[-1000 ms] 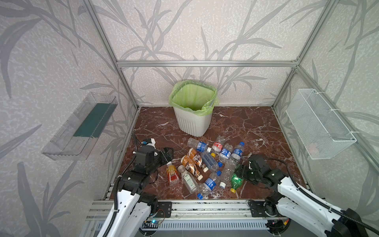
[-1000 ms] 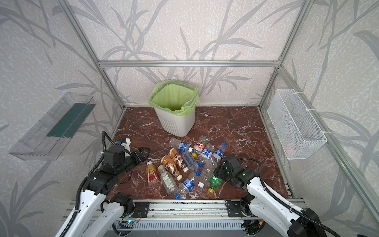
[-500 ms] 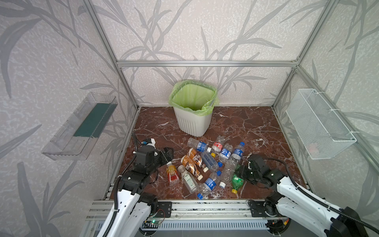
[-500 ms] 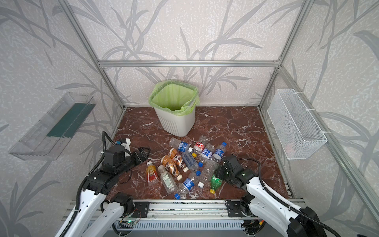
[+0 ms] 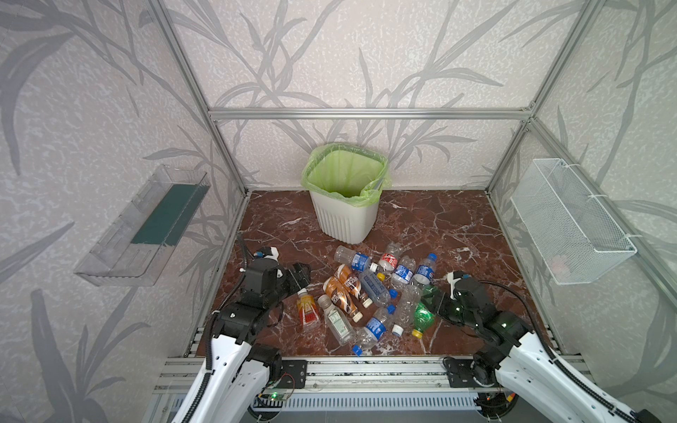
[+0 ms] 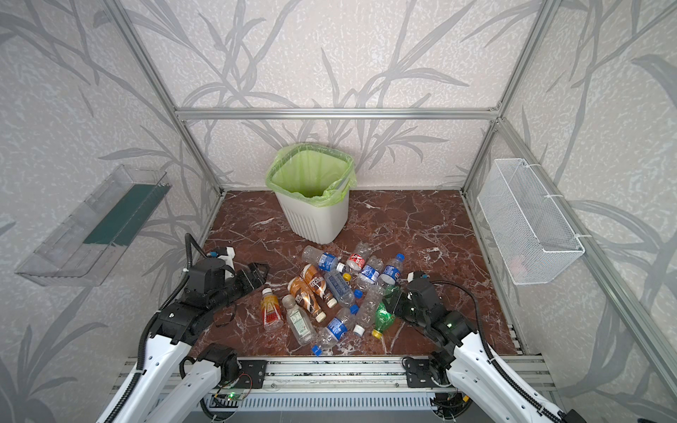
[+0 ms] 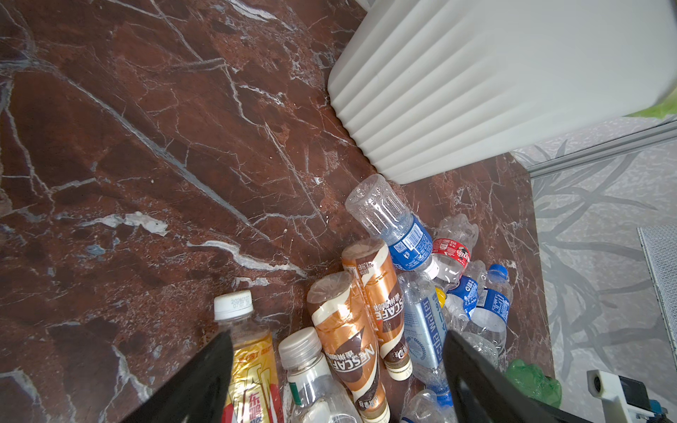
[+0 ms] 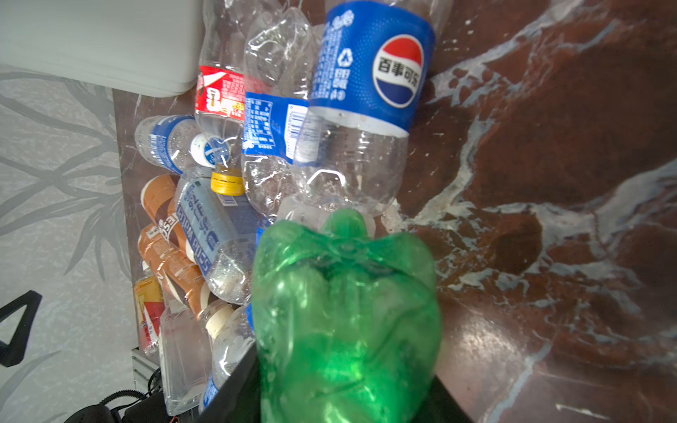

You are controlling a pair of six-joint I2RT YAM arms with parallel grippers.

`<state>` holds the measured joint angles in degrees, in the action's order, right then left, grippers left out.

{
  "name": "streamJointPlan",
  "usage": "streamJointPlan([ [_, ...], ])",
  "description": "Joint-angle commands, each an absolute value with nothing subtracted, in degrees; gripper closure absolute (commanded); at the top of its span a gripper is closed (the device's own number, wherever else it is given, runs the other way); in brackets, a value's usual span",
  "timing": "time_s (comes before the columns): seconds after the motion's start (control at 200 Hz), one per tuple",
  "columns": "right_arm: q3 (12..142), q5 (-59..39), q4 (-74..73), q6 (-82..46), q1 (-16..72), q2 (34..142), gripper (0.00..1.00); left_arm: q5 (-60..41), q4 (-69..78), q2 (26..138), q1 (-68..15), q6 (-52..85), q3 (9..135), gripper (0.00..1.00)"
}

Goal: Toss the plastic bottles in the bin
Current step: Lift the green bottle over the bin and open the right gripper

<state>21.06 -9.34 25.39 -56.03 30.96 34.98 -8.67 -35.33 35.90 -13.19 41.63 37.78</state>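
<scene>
Right hand [image 5: 435,304] grips the crumpled green bottle [image 8: 344,311] at the pile's right edge; left hand [image 5: 298,276] hangs wide open, empty. Risk: the soft plastic slips out, or snags the neighbouring bottles [image 8: 351,110], before it reaches the bin [image 5: 344,219] behind the pile.

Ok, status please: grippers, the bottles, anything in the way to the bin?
Grippers: right gripper shut on green bottle; left gripper open, holding nothing. In the way: other bottles, heaped on the floor between green bottle and bin.
</scene>
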Motion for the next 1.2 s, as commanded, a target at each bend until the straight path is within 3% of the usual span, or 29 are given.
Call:
streamJointPlan([
  [0.0, 23.7, -11.0, 19.7, -56.7, 30.6, 33.6, 0.50, -8.4, -36.0, 36.1, -13.3, 41.7, 39.4, 0.11],
  [0.375, 34.3, -17.2, -0.4, -53.5, 28.8, 40.8, 0.49, -7.8, -37.8, 37.0, -13.3, 41.1, 42.7, 0.11],
  [0.485, 50.5, -18.4, -6.3, -49.9, 28.7, 51.9, 0.48, -7.6, -37.9, 37.9, -13.3, 41.2, 45.5, 0.11],
  [0.62, 83.6, -18.2, -3.5, -45.8, 29.1, 75.0, 0.44, -7.8, -36.9, 40.0, -13.3, 41.6, 49.4, 0.11],
  [0.725, 105.1, -17.3, 11.5, -43.6, 28.4, 87.6, 0.24, -8.3, -37.0, 41.8, -13.3, 41.5, 52.6, 0.11],
  [0.745, 105.4, -17.1, 11.6, -43.6, 28.1, 87.7, 0.20, -8.4, -37.0, 41.9, -13.3, 41.4, 53.1, 0.12],
  [0.77, 104.8, -15.4, 11.7, -43.4, 28.0, 86.9, 0.02, -8.4, -37.2, 42.0, -13.3, 41.1, 53.5, 0.12],
  [0.78, 104.5, -14.6, 11.7, -43.2, 28.0, 86.3, 0.00, -8.4, -37.3, 41.9, -13.3, 40.9, 53.7, 0.11],
  [0.97, 94.5, -8.0, 21.6, -40.0, 25.1, 74.8, 0.00, -6.5, -38.2, 39.3, -13.3, 39.9, 52.8, 0.10],
  [1.195, 71.8, -9.7, 25.8, -40.2, 24.2, 61.9, 0.06, -6.9, -39.1, 37.3, -13.3, 40.3, 50.0, 0.10],
])
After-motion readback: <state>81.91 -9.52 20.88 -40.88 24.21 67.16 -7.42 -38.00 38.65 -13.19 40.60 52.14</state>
